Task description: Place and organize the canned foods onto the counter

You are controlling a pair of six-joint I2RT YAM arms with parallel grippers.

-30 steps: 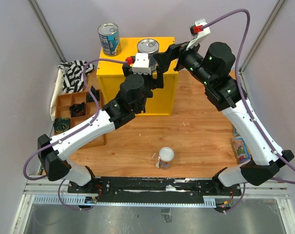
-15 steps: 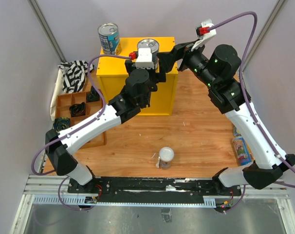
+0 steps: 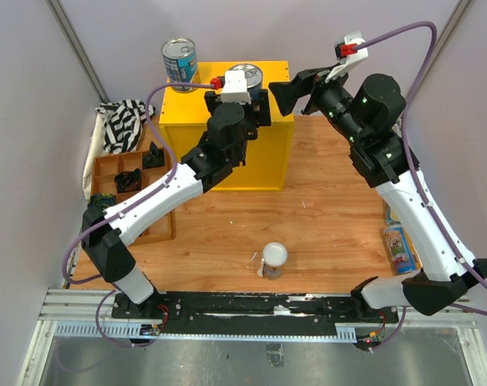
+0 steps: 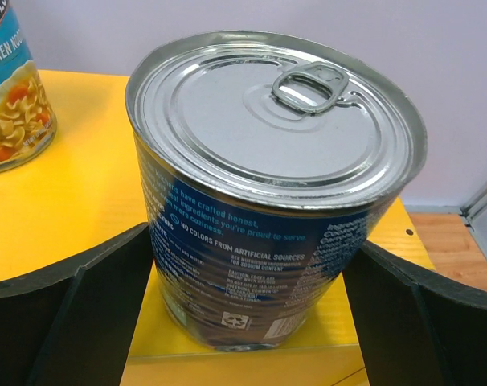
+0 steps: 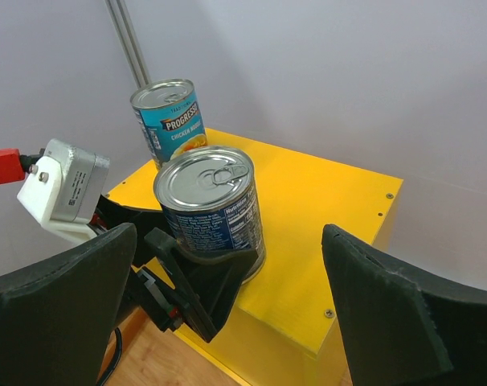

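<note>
The yellow counter (image 3: 197, 127) carries two blue-labelled, silver-topped cans. One stands at its back left corner (image 3: 179, 63) (image 5: 169, 121). The other (image 3: 248, 75) (image 4: 268, 185) (image 5: 211, 211) stands near the front edge. My left gripper (image 3: 247, 95) (image 4: 249, 241) is open, its black fingers (image 4: 75, 305) close beside this can on either side. My right gripper (image 3: 296, 90) (image 5: 251, 322) hangs open and holds nothing, just right of the counter. A slim white-lidded can (image 3: 274, 259) stands upright on the wooden table.
A brown compartment tray (image 3: 99, 170) with small black objects sits left of the counter, a striped cloth (image 3: 121, 125) behind it. Another colourful can (image 3: 398, 245) lies by the right wall, partly behind the right arm. Grey walls close in on three sides.
My left arm has reached forward, so its open jaws now flank the front can, which has not moved. The right gripper has drawn back to the right, off the counter.
</note>
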